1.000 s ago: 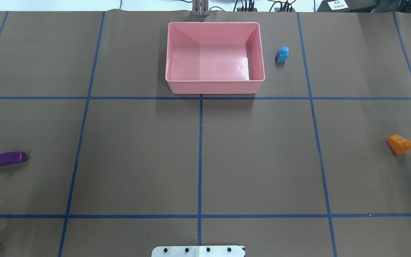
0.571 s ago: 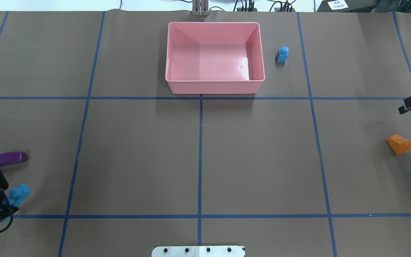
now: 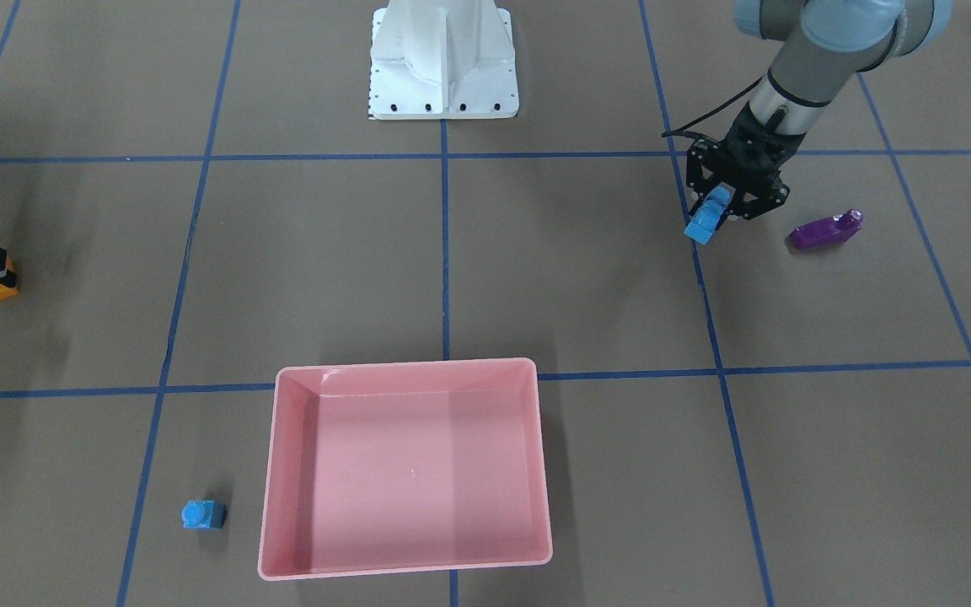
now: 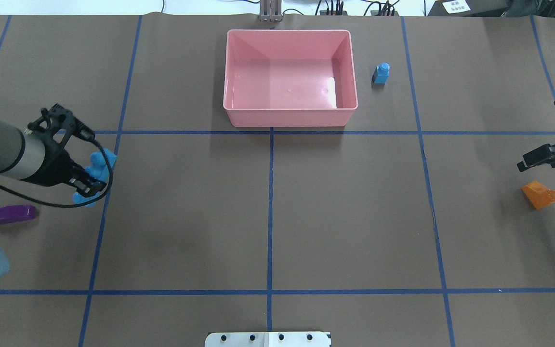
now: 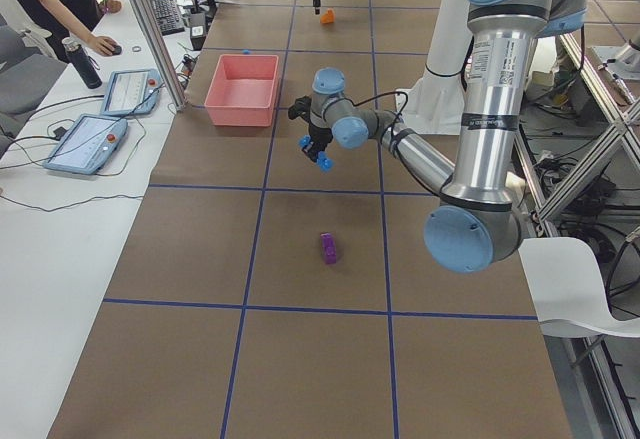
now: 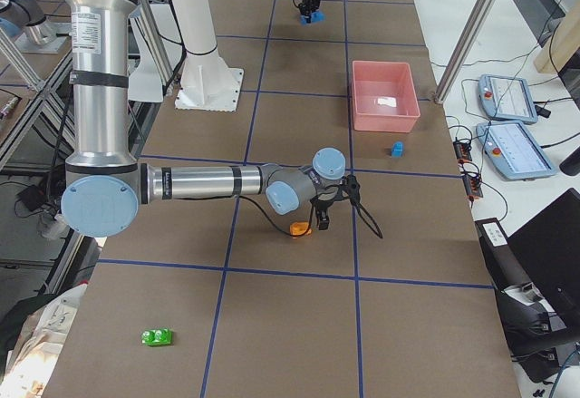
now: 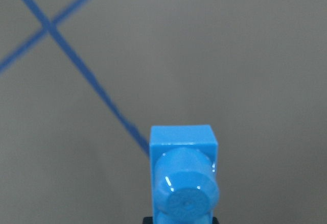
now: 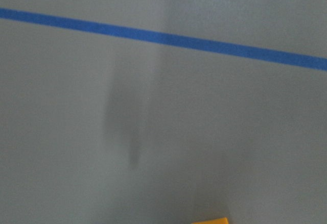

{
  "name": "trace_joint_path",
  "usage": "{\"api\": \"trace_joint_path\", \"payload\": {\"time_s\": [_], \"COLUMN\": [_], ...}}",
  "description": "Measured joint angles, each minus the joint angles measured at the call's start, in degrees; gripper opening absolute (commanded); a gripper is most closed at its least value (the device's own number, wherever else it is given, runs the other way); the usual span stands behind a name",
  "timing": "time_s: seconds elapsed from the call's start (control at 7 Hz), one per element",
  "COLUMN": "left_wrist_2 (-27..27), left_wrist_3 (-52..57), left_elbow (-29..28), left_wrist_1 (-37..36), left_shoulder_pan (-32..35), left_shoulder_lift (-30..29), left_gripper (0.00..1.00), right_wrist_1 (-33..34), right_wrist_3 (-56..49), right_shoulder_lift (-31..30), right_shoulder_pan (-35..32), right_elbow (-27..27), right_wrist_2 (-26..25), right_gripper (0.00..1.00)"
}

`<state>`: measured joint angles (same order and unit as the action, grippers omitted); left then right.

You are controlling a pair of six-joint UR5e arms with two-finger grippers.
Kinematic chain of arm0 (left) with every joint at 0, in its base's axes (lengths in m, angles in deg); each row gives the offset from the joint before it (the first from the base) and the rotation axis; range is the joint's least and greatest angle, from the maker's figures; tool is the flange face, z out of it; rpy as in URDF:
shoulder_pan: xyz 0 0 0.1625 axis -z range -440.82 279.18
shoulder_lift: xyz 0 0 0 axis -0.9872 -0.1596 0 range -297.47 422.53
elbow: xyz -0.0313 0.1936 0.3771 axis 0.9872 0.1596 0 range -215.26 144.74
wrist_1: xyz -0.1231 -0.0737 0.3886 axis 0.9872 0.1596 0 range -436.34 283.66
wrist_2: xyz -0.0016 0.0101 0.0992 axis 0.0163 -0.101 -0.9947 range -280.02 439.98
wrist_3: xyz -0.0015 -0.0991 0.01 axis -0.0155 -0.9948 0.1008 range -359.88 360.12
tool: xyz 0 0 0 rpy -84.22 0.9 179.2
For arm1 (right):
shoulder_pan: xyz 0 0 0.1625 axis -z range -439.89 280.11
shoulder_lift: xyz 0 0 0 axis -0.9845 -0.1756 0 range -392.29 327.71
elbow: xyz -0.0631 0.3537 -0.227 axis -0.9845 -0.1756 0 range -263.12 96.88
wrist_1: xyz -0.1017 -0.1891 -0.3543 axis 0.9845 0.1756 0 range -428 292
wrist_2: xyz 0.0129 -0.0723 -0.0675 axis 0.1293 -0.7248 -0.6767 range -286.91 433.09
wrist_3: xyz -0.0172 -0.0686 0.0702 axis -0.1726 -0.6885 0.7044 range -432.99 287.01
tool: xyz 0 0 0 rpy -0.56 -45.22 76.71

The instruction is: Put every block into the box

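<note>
I read brown-papered table [image 4: 186, 217], blue tape grid [image 4: 270, 212], pink box [image 4: 289, 117] at far centre, left fingers [image 4: 84, 184] clamped on light-blue brick [image 3: 702, 226] above table, right fingers [image 4: 540, 158] spread open near orange brick [image 4: 540, 195], tablets [image 5: 128, 92] on side bench [image 5: 40, 219]

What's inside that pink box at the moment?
Nothing: the pink box shows only its bare, shiny floor in both the overhead and front views. The long light-blue block is held in the left pincer, away from it. No corner is hidden.
</note>
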<state>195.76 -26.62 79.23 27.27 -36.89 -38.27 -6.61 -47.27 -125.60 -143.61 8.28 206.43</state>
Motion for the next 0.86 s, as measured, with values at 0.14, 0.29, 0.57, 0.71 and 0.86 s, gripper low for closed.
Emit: {"api": "trace_joint_path", "payload": {"time_s": [0.14,0.29,0.57,0.71,0.86], "left_wrist_2": [0.06,-0.05,-1.34,-3.35,-5.53], "left_wrist_3": [-4.19,-8.97,-16.91,-19.34,-22.26], "left_elbow": [-3.55,-8.24,-19.66,-27.27,-37.04], "left_wrist_1": [-1.47,-1.92,-1.45,-0.16,4.27], "left_shoulder_pan": [1.0,1.49,2.01,2.06,2.03], "left_shoulder_lift": [-6.99,-14.08,-27.28,-34.16,-40.81], "left_gripper": [0.0,0.0,0.0,0.0,0.0], "right_wrist_1": [-0.91,-1.27,-1.42,-1.44,-1.44], "right_wrist_3": [-2.18,-3.94,-4.93,-4.97,-4.98], "right_shoulder_lift": [-1.25,-2.14,-3.25,-3.64,-3.93], "right_shoulder_pan": [1.12,1.58,2.08,2.28,2.52], "right_elbow": [0.09,0.16,0.11,0.05,-0.01], "right_wrist_2": [-2.01,-2.99,-3.45,-3.37,-3.18], "right_gripper": [0.95,0.92,0.75,0.62,0.62]}}
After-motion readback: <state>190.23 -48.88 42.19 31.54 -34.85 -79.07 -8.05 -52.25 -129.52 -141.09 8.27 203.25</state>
